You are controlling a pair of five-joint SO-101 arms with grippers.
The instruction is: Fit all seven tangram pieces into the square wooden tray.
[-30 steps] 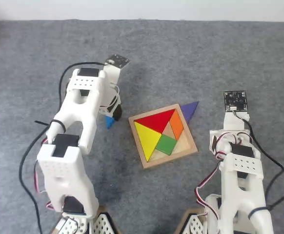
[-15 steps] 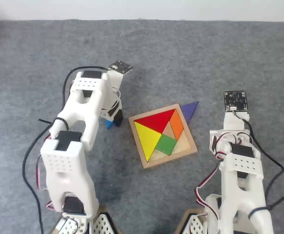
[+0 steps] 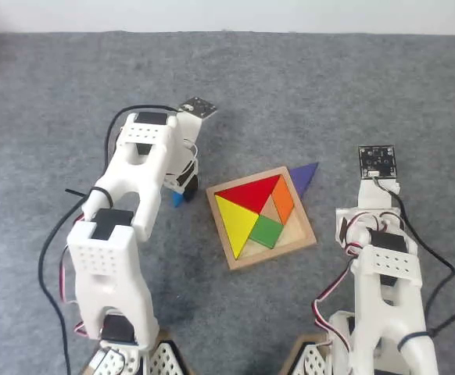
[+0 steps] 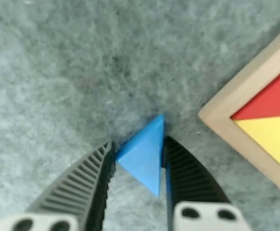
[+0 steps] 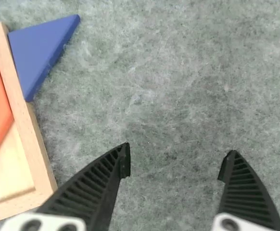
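My left gripper (image 4: 137,145) pinches the small blue triangle (image 4: 145,156) between its two fingers, low over the grey carpet (image 4: 58,57). The piece's long edge lies flat against one finger, and the square wooden tray (image 4: 225,117) sits just beside it, corner first, on the right arm's side. My right gripper (image 5: 174,162), fingers spread and empty, hangs off the tray's opposite edge, near the purple triangle (image 5: 38,47).

- The tray (image 3: 275,255) lies mid-way across the desk (image 3: 368,94), between the arms, with five pieces (image 3: 251,195) in it.
- A small triangle (image 4: 142,154) sits just left of the tray, clamped in the left end effector (image 4: 137,143).
- A larger triangle (image 5: 36,48) lies outside, touching the tray's far right rim.
- The right end effector (image 5: 173,163) hangs just right of the tray.
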